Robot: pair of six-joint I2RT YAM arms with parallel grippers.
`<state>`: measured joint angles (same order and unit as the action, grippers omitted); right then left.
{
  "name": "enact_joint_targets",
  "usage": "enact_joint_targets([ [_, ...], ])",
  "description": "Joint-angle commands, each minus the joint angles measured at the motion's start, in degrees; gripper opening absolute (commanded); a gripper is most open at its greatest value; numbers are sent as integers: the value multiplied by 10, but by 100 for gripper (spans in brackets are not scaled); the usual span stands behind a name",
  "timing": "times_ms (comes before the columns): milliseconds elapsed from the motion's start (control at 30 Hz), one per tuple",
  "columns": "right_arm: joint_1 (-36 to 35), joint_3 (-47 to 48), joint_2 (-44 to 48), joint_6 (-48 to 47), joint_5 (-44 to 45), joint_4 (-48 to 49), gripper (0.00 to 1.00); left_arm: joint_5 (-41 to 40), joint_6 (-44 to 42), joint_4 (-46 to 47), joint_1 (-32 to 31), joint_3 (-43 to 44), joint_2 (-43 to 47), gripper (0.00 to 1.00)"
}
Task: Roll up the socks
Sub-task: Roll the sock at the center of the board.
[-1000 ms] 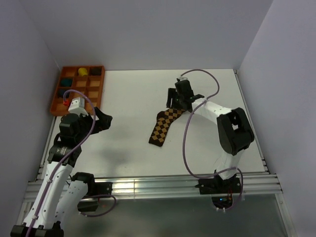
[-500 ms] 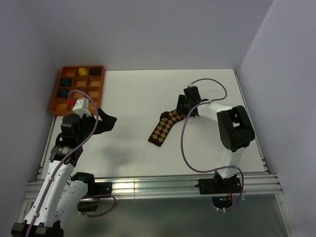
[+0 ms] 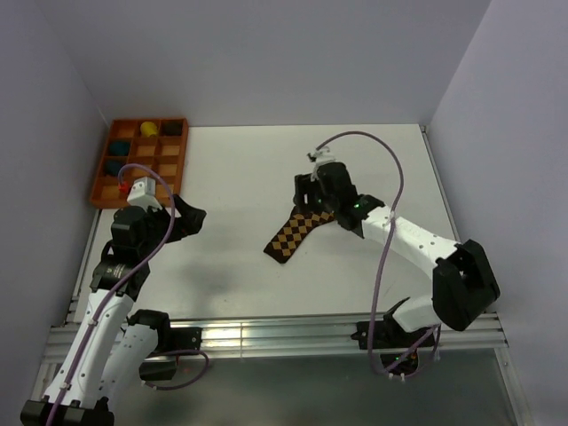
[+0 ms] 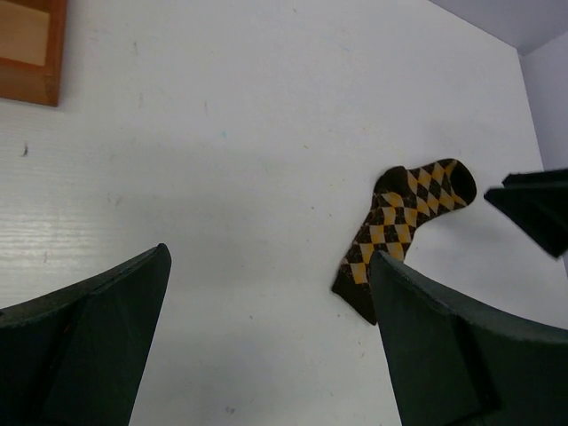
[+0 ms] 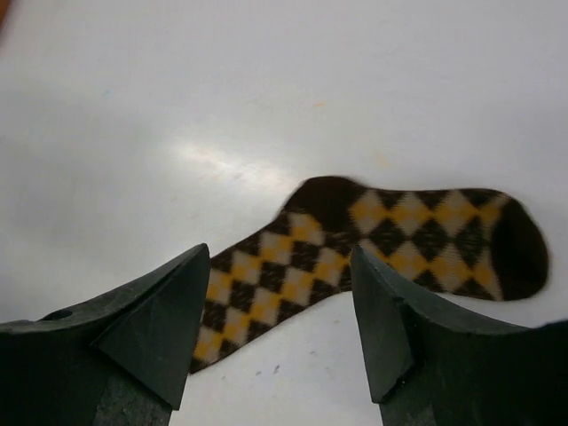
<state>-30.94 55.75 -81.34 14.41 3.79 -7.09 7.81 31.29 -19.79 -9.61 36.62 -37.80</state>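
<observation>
The socks (image 3: 293, 232) show as one flat argyle shape of dark brown and tan, lying slantwise mid-table; I cannot tell whether two lie stacked. My right gripper (image 3: 304, 193) hovers open just above their upper, far end. In the right wrist view the socks (image 5: 373, 238) stretch across under the open right gripper (image 5: 280, 259), with nothing between its fingers. My left gripper (image 3: 192, 217) stands wide open well to the left, holding nothing. From the left wrist the socks (image 4: 404, 232) lie ahead of the left gripper (image 4: 266, 346), toward its right finger.
An orange compartment tray (image 3: 94, 190) sits at the far left corner with teal balls and a yellow ball (image 3: 148, 129) in it; its corner (image 4: 31, 53) shows in the left wrist view. Grey walls close in on both sides and the back.
My right arm has swung, raising its gripper higher above the socks' upper end. The socks lie a little flatter. The left arm has barely moved.
</observation>
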Motion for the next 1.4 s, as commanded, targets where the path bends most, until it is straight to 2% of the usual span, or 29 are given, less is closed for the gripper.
enact_joint_targets([
  [0,-77,-39,13,-83,21,15,70,-53,16,2,-2,-8,13,99],
  [133,-132,-70,10,-112,13,21,63,-71,9,-7,-2,-5,14,99],
  [467,-225,-66,-32,-154,19,15,62,-58,4,-2,-1,-6,12,100],
  [533,-236,-63,-46,-158,30,17,57,-61,5,-6,-1,-4,12,99],
  [600,-242,-58,-56,-160,38,15,54,-57,5,-4,-1,-6,11,100],
  [1067,-268,-45,-89,-170,45,12,53,-48,6,1,-1,-8,7,99],
  [1200,-270,-46,-107,-167,70,13,52,-45,6,2,-1,-8,7,99],
  [1367,-269,-58,-105,-163,94,16,46,-46,6,-1,-1,-8,8,99],
])
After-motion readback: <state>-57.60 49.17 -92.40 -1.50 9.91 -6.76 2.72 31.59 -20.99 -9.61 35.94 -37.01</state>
